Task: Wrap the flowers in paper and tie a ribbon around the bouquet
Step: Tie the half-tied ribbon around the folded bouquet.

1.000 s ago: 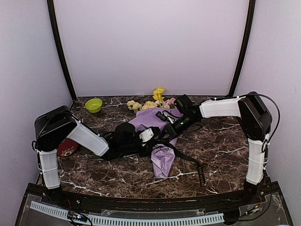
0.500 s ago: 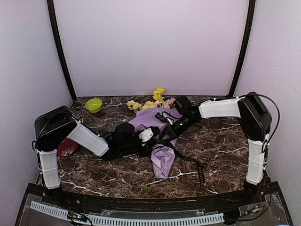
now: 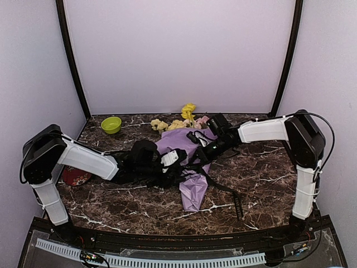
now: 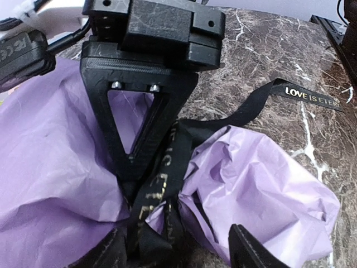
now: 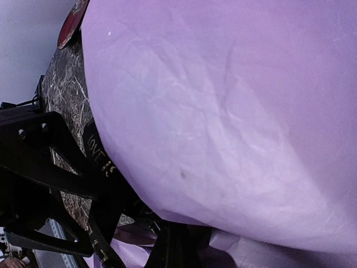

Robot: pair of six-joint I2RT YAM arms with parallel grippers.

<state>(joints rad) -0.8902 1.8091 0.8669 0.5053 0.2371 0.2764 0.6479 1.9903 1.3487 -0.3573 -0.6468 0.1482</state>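
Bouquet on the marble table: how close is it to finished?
Done: the yellow, cream and pink flowers lie wrapped in crinkled lilac-purple paper. In hand: a flat black lettered ribbon crosses the paper's waist, seemingly pinched by the shut right gripper; the left gripper is open. To do: the knot; none shows.

— How does the paper (image 4: pixel 268 184) look from your end?
— I see thin, matt lilac tissue, heavily crinkled. The ribbon (image 4: pixel 162 184) is flat woven black cloth with printed lettering. The table (image 4: pixel 251 56) looks like dark polished marble, faintly glossy.
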